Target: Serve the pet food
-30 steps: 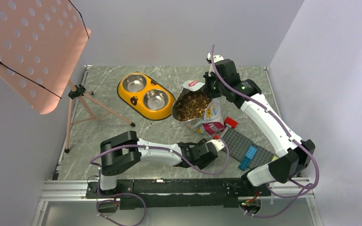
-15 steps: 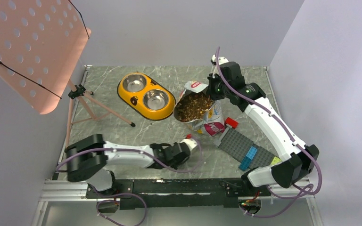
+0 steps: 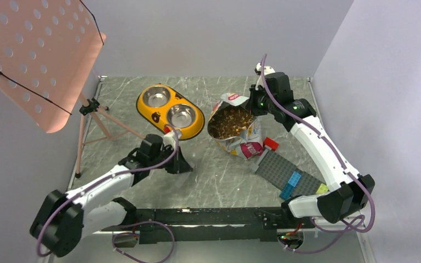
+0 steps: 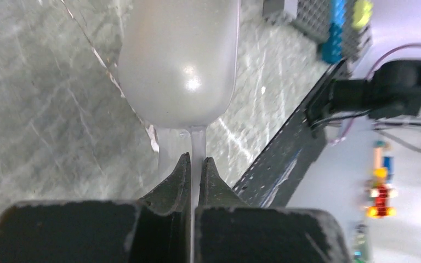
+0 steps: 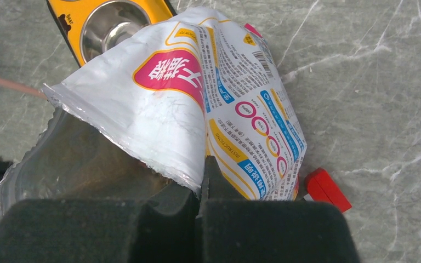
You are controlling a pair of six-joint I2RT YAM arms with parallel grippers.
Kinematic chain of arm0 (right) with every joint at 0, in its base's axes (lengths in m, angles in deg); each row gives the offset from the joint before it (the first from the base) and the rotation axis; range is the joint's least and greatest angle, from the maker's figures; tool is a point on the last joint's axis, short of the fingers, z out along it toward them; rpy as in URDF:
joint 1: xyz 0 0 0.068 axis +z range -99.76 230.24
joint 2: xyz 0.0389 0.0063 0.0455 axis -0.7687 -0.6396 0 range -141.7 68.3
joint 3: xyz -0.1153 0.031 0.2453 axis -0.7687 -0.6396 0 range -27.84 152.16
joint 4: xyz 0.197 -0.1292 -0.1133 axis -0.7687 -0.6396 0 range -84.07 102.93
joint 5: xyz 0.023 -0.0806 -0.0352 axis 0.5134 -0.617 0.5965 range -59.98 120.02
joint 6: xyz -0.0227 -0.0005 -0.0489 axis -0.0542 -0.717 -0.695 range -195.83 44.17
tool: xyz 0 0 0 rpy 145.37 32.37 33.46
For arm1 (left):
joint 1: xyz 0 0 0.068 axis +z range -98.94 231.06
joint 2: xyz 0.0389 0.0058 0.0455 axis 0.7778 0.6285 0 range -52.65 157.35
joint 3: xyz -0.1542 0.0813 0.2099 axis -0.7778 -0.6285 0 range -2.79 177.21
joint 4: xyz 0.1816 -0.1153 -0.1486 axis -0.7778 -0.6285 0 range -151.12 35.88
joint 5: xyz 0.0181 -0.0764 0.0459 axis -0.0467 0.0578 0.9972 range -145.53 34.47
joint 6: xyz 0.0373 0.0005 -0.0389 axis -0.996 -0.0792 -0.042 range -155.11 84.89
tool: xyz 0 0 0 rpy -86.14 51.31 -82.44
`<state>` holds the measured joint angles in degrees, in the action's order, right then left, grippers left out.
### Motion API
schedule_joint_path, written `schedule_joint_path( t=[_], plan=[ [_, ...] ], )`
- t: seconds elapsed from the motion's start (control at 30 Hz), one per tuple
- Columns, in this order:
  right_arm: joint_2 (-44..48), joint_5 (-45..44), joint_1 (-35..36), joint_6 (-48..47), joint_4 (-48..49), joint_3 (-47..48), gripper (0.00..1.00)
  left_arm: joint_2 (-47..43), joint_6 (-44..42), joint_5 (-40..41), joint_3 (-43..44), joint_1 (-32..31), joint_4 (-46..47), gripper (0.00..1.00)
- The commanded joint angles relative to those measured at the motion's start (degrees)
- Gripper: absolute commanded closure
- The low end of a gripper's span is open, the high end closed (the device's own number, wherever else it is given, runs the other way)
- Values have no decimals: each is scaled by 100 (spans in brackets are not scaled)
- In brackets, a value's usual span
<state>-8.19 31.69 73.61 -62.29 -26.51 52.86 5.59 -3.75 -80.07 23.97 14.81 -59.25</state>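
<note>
Translucent scoop (image 4: 178, 71) handle pinched by left hand (image 4: 194, 164) | right hand (image 5: 202, 178) pinching bag (image 5: 197, 93) rim, arm extended

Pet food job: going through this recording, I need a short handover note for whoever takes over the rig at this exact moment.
The left hand is shut on the handle of a translucent white scoop, near the yellow double bowl; no kibble shows in it.
The right hand is shut on the rim of the bag, holding its mouth open; the kibble is inside.
Done: bag open, scoop in hand.
Left: scoop kibble from the bag and tip it into the steel cups, both empty.
</note>
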Motion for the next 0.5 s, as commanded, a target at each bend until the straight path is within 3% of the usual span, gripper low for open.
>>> schedule_joint_path(
  t=[0.0, 0.07, 0.17, 0.37, 0.47],
  plan=[
    [471, 33, -80, 33, -63, 135, 100, 847, 788, -2211, 82, 833, 1371, 100],
    [478, 22, -84, -3, -84, 170, 100, 1391, 982, -2522, 267, 873, 1710, 100],
    [502, 24, -96, -9, -116, 207, 100, 1931, 1634, -2619, 138, 970, 2935, 100],
    [574, 80, -108, 68, -103, 141, 100, 3013, 2041, -2355, -215, 1091, 4155, 100],
    [603, 125, -110, 103, -78, 85, 100, 3118, 1756, -1891, -297, 1098, 3811, 97]
  ],
)
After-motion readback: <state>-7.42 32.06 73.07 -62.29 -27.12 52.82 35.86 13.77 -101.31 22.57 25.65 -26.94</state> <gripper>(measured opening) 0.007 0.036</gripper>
